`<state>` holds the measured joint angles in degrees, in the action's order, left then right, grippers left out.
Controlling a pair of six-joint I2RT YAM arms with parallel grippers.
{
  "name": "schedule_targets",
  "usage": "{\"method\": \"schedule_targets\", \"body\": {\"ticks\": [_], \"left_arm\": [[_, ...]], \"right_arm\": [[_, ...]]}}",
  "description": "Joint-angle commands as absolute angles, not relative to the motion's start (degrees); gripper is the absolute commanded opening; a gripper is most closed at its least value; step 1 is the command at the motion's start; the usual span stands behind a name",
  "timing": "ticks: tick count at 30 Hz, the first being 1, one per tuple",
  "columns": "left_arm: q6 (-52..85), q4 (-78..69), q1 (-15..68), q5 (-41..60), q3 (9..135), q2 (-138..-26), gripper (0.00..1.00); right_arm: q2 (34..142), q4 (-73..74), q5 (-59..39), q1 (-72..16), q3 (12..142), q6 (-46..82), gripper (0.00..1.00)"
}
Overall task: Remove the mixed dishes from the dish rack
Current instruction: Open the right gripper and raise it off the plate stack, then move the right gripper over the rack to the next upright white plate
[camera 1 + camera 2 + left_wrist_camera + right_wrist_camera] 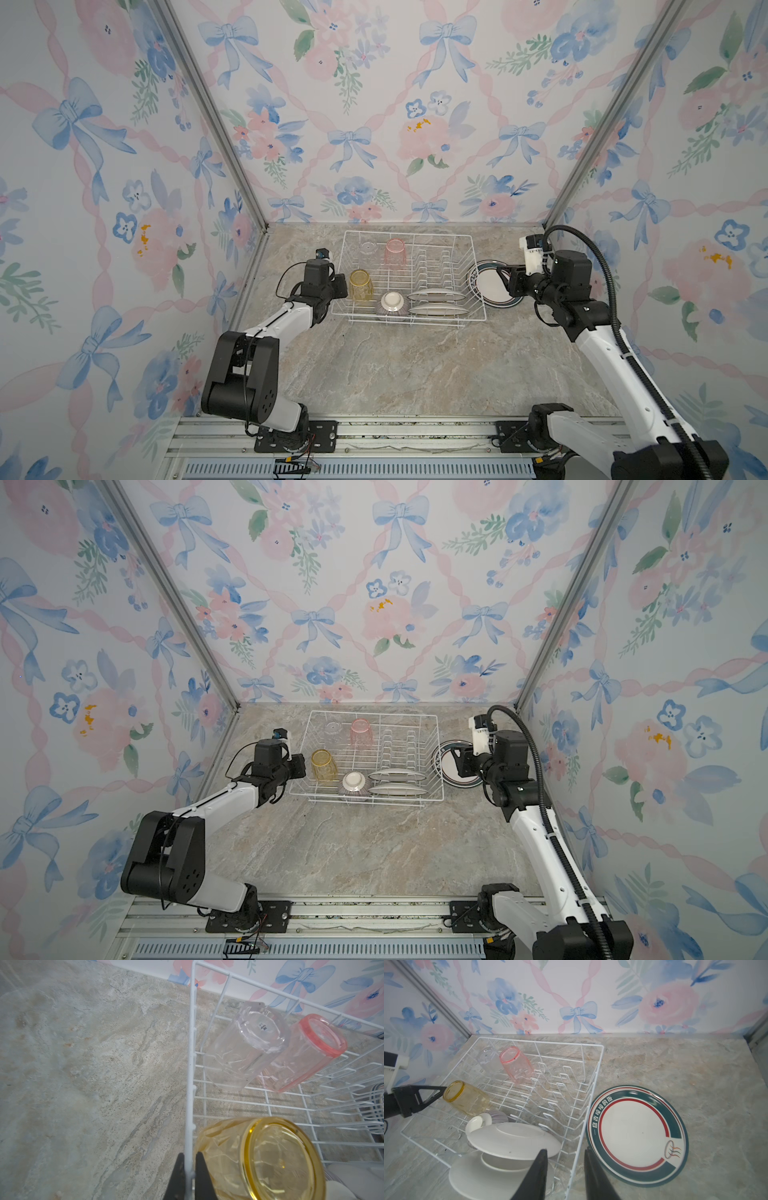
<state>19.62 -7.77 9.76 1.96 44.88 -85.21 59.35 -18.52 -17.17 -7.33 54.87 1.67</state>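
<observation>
The white wire dish rack (pixel 415 322) (pixel 365 803) stands at the back of the table. In it are a yellow tumbler (pixel 360 284) (pixel 259 1159), a clear tumbler (pixel 368 249) (pixel 243 1047) and a pink tumbler (pixel 395 251) (pixel 517 1066), all upside down. A striped bowl (pixel 390 305) (pixel 481 1122) and two plates (pixel 434 295) (pixel 512 1140) are in it too. A dark-rimmed plate (pixel 488 286) (pixel 633 1136) lies just right of the rack. My left gripper (pixel 341 286) (pixel 190 1154) is shut on the rack's left rim wire. My right gripper (pixel 498 277) (pixel 565 1150) is open, its fingers high above the table.
Flowered walls close in the table at the back and both sides, and the back wall is near the rack. The marble tabletop (pixel 407 365) stretches in front of the rack to the metal rail (pixel 415 432) where both arms are mounted.
</observation>
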Motion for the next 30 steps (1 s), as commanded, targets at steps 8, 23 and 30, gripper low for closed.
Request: {"method": "schedule_targets", "body": {"ticks": [8,23,30], "left_arm": [[20.65,-4.35,10.17,2.26,42.63,-83.76,0.0],[22.06,-3.02,11.01,1.91,38.1,-79.93,0.0],[21.75,-2.83,10.96,1.51,38.84,-80.84,0.0]], "right_arm": [[63.35,-26.05,-5.54,-27.72,62.06,-22.37,0.29],[79.65,-34.58,9.29,-40.1,71.73,-34.12,0.35],[81.07,-36.48,9.23,-40.19,72.23,-34.56,0.35]]}}
